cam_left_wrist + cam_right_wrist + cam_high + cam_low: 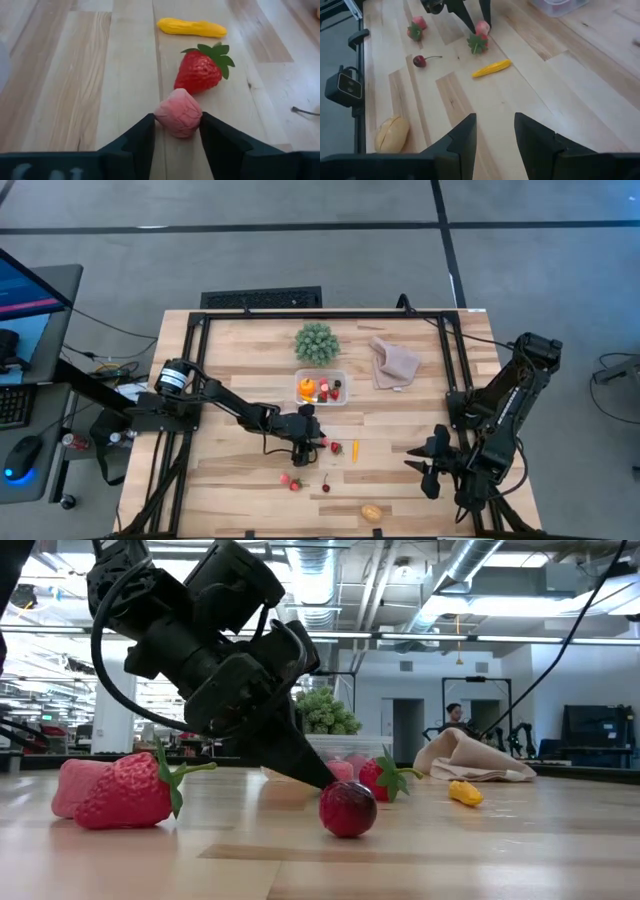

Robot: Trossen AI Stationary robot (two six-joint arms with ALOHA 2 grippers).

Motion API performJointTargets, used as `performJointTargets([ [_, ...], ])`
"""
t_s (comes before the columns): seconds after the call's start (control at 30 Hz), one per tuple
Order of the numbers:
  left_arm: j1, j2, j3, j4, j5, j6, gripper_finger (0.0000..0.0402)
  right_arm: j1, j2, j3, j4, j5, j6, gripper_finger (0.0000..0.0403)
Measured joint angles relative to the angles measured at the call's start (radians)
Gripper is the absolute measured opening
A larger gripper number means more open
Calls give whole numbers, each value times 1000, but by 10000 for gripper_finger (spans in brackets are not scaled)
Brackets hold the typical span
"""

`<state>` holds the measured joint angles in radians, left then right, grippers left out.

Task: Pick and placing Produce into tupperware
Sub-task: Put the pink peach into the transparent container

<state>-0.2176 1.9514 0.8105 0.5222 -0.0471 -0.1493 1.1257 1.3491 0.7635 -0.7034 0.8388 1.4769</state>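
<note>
Wood table (240, 350): left gripper (176, 131) closes on pink fruit (179, 112) beside strawberry (200, 69); looks light, rounded, likely slippery; grip across middle. Right gripper (495, 131) open, idle.

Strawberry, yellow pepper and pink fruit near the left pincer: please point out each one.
strawberry (199, 74): left wrist view, middle of its red body.
yellow pepper (191, 27): left wrist view, middle of its length.
pink fruit (178, 112): left wrist view, its top, between the pincer's fingers.

Tabletop (392, 474) of pale, matt, planked wood, container (321, 388) of clear glossy plastic, cloth (394, 363) of beige matt fabric, gripper fingers (142, 142) of dark matt plastic, pink piece (179, 112) faintly ridged.
</note>
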Motion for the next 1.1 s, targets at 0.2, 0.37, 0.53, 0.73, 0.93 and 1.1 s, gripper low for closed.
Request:
performJointTargets([
  [0.2, 0, 0, 13, 0, 0, 0, 85, 0, 0, 0, -1, 0, 0, 124],
  [0.37, 0, 0, 14, 15, 0, -27, 74, 0, 0, 0, -1, 0, -1, 124],
  [0.53, 0, -22, 14, 22, -16, -45, 77, 0, 0, 0, -5, 0, -1, 124],
  [0.73, 3, -62, 14, 18, -45, -45, 71, 0, 0, 0, -18, 0, -2, 124],
  [0.93, 3, -111, 14, 3, -78, -44, 69, 0, 0, 0, -22, 5, -2, 124],
  [1.1, 14, -177, 14, -74, -185, -52, 69, 0, 0, 0, -28, 10, -2, 124],
])
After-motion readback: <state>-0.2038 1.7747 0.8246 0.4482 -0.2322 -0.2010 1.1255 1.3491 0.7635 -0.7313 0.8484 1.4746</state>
